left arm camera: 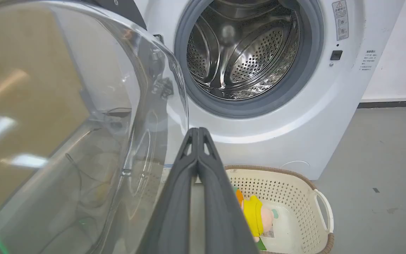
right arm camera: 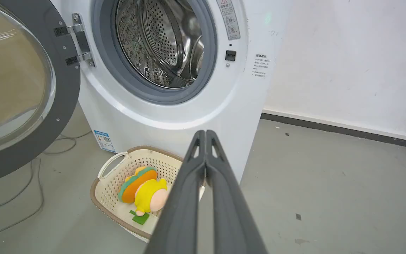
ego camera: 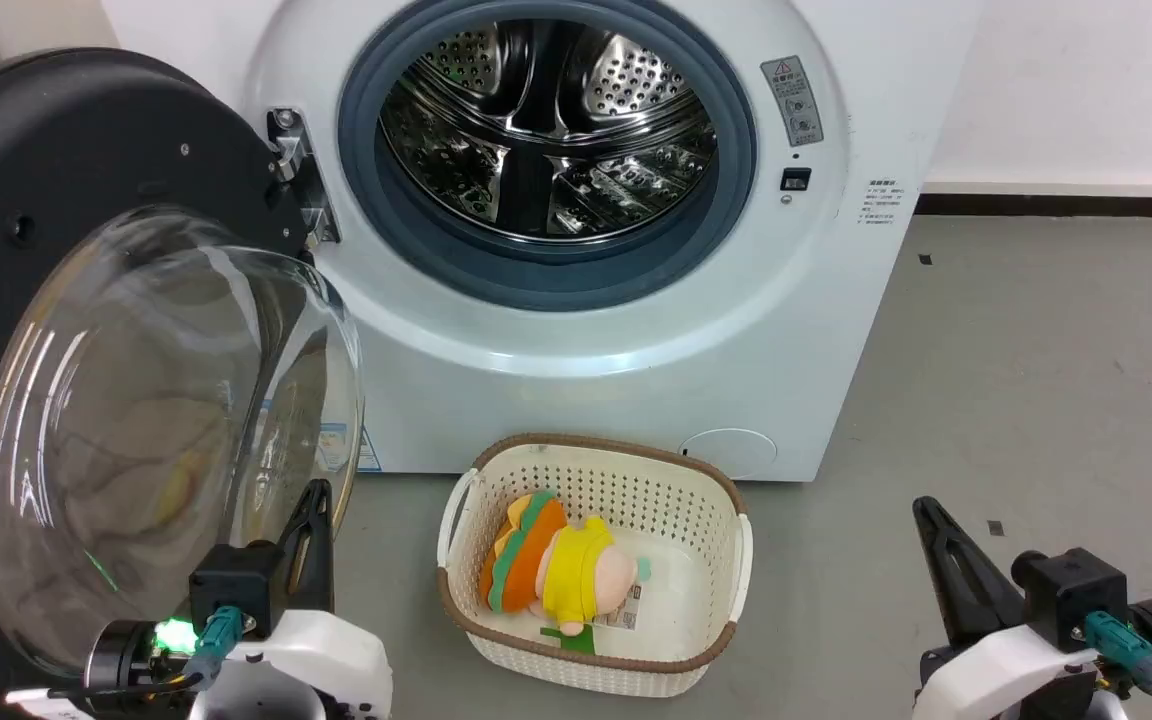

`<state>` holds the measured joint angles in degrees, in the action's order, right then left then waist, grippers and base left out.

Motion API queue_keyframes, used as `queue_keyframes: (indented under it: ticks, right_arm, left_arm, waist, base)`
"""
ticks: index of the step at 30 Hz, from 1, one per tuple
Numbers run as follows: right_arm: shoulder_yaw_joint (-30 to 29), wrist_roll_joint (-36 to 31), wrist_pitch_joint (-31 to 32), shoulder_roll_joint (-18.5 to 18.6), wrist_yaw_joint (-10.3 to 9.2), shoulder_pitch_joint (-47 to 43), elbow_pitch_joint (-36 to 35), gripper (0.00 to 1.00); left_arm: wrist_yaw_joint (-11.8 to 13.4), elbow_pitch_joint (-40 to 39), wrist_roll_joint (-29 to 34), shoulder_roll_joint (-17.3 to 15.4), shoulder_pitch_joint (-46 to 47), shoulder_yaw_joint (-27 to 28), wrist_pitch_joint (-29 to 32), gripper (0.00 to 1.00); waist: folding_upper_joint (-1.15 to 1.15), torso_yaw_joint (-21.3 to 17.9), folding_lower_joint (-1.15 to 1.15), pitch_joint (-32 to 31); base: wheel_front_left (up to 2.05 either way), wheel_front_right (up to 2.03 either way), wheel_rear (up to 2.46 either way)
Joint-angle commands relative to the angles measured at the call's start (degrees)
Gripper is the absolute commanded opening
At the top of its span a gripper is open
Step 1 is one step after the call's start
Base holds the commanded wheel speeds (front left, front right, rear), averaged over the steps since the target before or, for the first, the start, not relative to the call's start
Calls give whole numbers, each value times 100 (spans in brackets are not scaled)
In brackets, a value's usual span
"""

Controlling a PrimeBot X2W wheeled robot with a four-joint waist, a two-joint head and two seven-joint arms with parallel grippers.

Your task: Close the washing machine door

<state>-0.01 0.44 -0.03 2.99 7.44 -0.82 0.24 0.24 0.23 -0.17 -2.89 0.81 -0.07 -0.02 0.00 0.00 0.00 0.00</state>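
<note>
Left gripper (ego camera: 313,502) fingers pressed together, nothing held, tips up close at the lower right edge of the glass bowl of the washing machine door (ego camera: 56,150); contact can't be told. Left wrist view: same closed fingers, bowl just to their left. Right gripper (ego camera: 928,508) also closed and empty, low over the grey floor (ego camera: 1036,400), well apart from the door.

Door swung wide open on the robot's left, hung on its hinge (ego camera: 296,170), inner side facing the camera. Washing machine (ego camera: 636,400) straight ahead, round opening uncovered, grey gasket (ego camera: 556,275) and steel drum (ego camera: 546,130) visible.

Cream basket (ego camera: 536,441) on the floor just before the machine, between the grippers, with a plush toy (ego camera: 556,570) lying in it.
</note>
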Motion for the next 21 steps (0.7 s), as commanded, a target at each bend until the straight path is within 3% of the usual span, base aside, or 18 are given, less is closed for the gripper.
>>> queue_keyframes:
  ticks: [1, 21]
  right_arm:
    - [1, -44, 3, -12, 5, 82, -24, 0]
    - [1, -44, 3, -12, 5, 82, -24, 0]
  left_arm:
    - [-24, -23, 17, 2, -81, 7, 2, 0]
    - [-24, -23, 17, 2, -81, 7, 2, 0]
  waist:
    - [0, 0, 0, 0]
    - [0, 0, 0, 0]
  base:
    - [0, 0, 0]
    - [0, 0, 0]
